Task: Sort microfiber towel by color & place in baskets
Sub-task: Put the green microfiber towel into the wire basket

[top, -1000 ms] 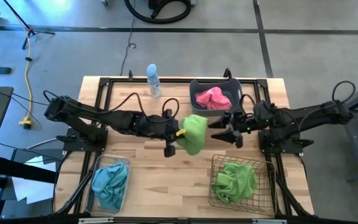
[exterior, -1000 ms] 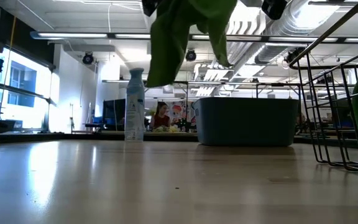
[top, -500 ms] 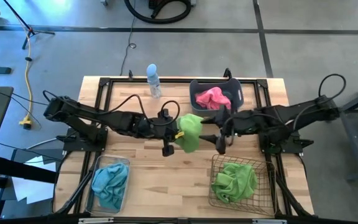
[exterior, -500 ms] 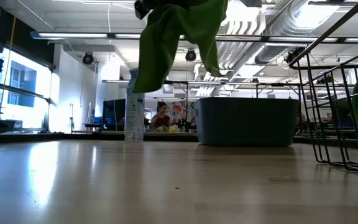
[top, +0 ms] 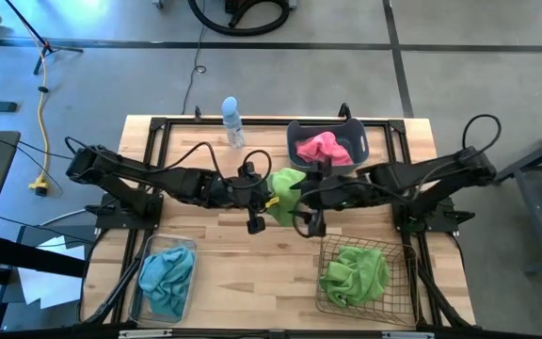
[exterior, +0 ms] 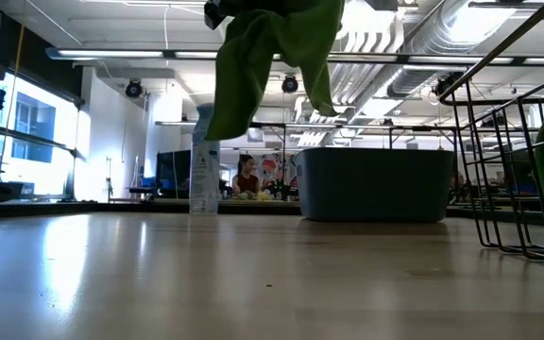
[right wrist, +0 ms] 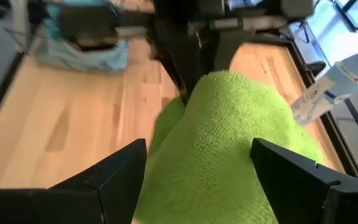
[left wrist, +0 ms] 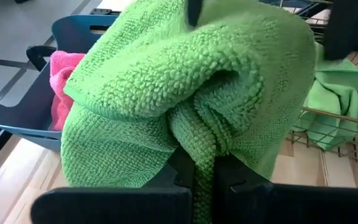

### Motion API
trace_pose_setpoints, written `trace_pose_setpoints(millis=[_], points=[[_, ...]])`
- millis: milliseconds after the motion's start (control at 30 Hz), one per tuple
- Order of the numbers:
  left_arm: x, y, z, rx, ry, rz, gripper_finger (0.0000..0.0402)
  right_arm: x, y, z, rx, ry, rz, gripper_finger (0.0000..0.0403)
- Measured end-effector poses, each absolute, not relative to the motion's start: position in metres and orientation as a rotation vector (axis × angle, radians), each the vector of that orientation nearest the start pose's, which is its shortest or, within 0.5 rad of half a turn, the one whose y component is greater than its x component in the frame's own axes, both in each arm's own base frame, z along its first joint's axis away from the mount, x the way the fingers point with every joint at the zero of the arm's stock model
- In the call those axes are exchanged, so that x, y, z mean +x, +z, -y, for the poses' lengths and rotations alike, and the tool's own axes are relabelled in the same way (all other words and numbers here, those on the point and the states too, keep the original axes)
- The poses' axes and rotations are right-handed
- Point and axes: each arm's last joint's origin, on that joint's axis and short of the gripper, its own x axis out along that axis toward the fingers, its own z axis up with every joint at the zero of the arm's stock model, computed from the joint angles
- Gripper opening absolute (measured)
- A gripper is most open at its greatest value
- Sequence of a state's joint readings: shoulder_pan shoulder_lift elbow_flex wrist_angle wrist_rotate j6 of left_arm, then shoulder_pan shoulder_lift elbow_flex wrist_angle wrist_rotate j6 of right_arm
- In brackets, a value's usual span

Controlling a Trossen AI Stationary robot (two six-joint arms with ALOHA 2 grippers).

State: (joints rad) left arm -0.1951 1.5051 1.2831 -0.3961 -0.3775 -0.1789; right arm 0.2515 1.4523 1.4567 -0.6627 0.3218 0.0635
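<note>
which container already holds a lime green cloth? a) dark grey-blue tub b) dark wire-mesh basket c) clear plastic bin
b: the high view shows a lime green microfiber cloth lying in the dark wire-mesh basket, while another hangs from the left pincer.

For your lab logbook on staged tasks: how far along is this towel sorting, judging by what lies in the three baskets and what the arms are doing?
Done: teal-blue towel in the clear plastic bin, pink towel in the dark grey-blue tub, green towel in the wire-mesh basket. In hand: the left gripper holds a lime green towel aloft; the open right gripper straddles it. Left: basketing it.
</note>
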Motion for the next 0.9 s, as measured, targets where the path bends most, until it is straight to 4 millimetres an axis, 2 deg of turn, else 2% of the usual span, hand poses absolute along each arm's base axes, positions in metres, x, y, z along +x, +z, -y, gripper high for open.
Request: trace_pose_setpoints(millis=[233,400,500,567,633,767,800,833,900], points=[[0.328,0.317,0.054,0.062,0.195,-0.579,0.0000,0.320,0.351,-0.052,-0.136,-0.152,-0.689,0.0288],[0.329,0.317,0.053,0.064,0.191,-0.573,0.0000,0.323,0.349,-0.046,-0.132,-0.124,-0.700,0.0288],[0.331,0.320,0.053,0.069,0.182,-0.541,0.0000,0.324,0.350,-0.046,-0.145,-0.110,-0.691,0.0272],[0.332,0.321,0.053,0.082,0.177,-0.526,0.0000,0.324,0.350,-0.046,-0.160,-0.104,-0.692,0.0242],[0.332,0.322,0.053,0.090,0.175,-0.521,0.0004,0.324,0.350,-0.046,-0.163,-0.101,-0.693,0.0195],[0.332,0.322,0.053,0.092,0.175,-0.521,0.0025,0.324,0.350,-0.047,-0.157,-0.083,-0.693,0.0052],[0.332,0.322,0.053,0.094,0.174,-0.521,0.0034,0.323,0.350,-0.046,-0.152,-0.073,-0.693,0.0029],[0.332,0.322,0.053,0.100,0.172,-0.522,0.0044,0.323,0.350,-0.047,-0.145,-0.060,-0.691,0.0019],[0.332,0.322,0.053,0.111,0.167,-0.523,0.0069,0.324,0.350,-0.047,-0.134,-0.051,-0.689,0.0024]])
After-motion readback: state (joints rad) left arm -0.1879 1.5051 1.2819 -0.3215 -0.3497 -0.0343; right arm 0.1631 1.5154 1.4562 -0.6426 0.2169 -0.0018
